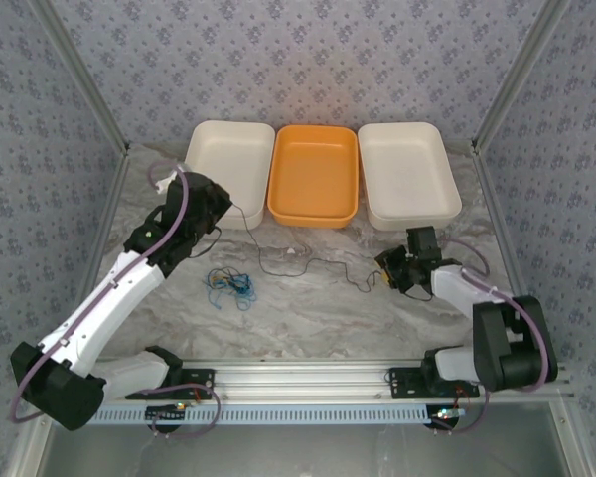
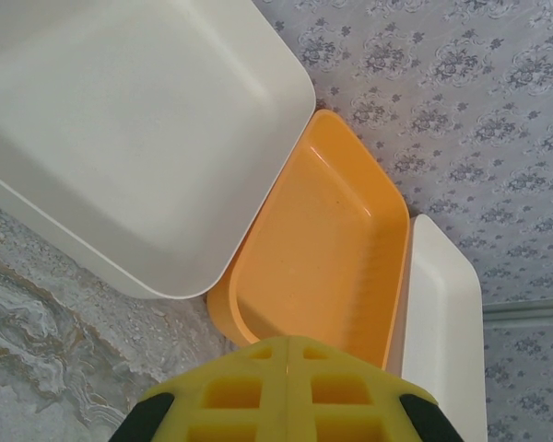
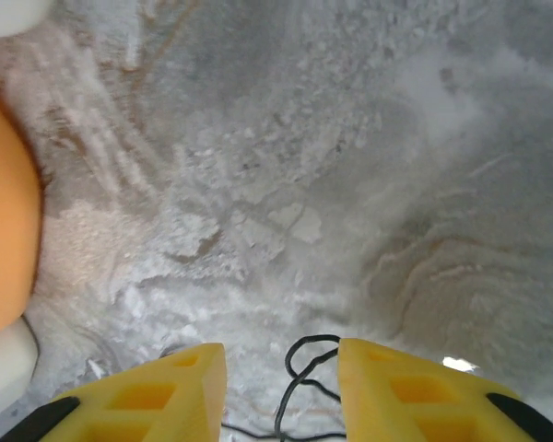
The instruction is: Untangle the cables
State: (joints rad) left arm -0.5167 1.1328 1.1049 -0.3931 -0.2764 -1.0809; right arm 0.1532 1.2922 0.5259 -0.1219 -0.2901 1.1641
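A thin dark grey cable (image 1: 308, 260) stretches across the marble table from my left gripper (image 1: 228, 211) to my right gripper (image 1: 385, 270). The left gripper (image 2: 288, 348) is raised by the trays. Its yellow fingers (image 2: 230, 391) are pressed together, and the cable's left end rises to their tip in the top view. The right gripper (image 3: 281, 361) stands open just over the table. A loop of the dark cable (image 3: 310, 354) lies between its fingers (image 3: 396, 387). A small blue-green tangle of wires (image 1: 233, 283) lies loose on the table between the arms.
Three trays stand in a row at the back: a white one (image 1: 228, 159), an orange one (image 1: 313, 174) and another white one (image 1: 407, 174). The orange tray (image 2: 332, 239) is just beyond the left fingers. A metal rail (image 1: 308, 378) runs along the near edge.
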